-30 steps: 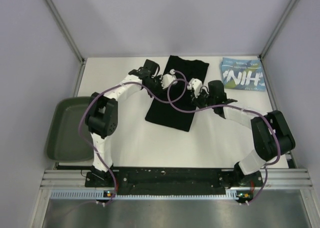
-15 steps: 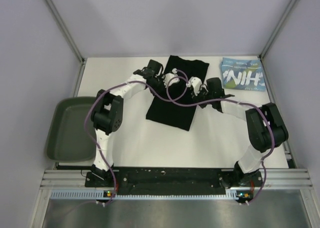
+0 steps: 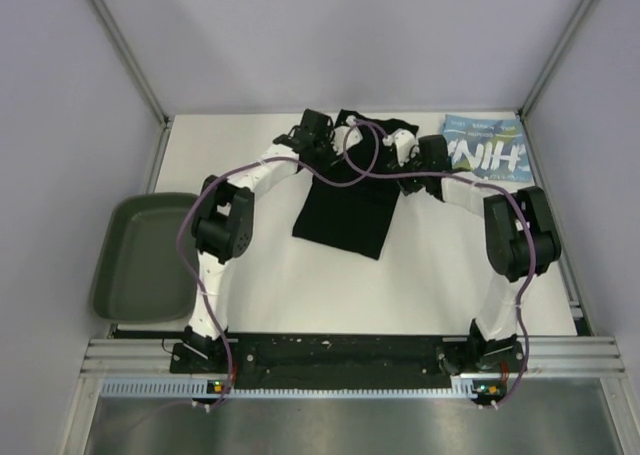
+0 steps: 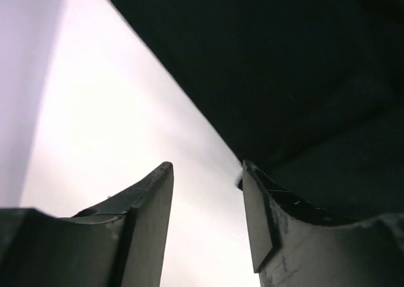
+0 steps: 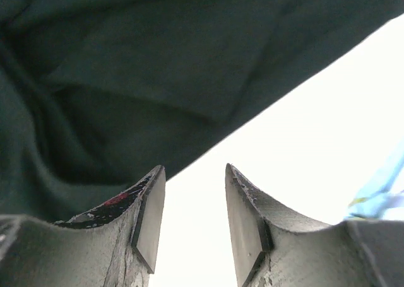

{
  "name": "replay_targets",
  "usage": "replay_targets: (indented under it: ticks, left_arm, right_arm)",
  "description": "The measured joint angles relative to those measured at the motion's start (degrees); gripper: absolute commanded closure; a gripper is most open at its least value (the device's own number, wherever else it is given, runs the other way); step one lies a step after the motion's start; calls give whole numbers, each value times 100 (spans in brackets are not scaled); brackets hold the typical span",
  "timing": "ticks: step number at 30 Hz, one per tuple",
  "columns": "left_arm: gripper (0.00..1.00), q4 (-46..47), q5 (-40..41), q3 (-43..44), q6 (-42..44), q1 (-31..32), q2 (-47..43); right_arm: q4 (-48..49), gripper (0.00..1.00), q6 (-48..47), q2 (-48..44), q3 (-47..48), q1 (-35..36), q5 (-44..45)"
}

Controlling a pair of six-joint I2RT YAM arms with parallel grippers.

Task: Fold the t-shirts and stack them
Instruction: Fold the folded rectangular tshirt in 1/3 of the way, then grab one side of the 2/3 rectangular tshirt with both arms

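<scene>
- A dark green tray sits at the near left edge of the white table. It looks like smooth plastic with round corners.
- The black t-shirt lies in the middle of the table. It is soft, plain cloth with wrinkles, and its far part is bunched up.
- The left gripper is at the shirt's left edge. Its fingers are spread apart and hold nothing. One finger is right by the cloth.
- The right gripper is spread apart too, holding nothing, beside the dark folds.
- The light blue t-shirt lies folded at the far right. Its big white letters look like N, I, H.
</scene>
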State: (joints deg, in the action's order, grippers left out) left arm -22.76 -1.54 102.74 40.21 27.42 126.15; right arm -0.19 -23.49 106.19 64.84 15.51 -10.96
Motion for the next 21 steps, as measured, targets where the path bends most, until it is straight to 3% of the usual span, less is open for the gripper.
replay_targets:
  ticks: [7,10,14,18,21]
  left_arm:
    - [51,125,-22,1279,-518,-109,-11]
    - [50,11,-533,1187,-481,-232,-289]
    - [45,-208,-1596,-494,142,-382,-1480]
    - [41,-625,-2608,-2085,1279,-365,-2667]
    - [39,-1067,-3091,-2664,2212,-315,-3056]
  right_arm:
    - [-90,56,299,-146,723,-446,24]
    - [-144,45,122,-684,378,-501,-256]
    - [-240,35,-678,-2083,-730,-205,-846]
    - [-415,34,-1657,-3174,-1563,566,-1360]
    - [-560,34,-2232,-3650,-2175,1156,-1622]
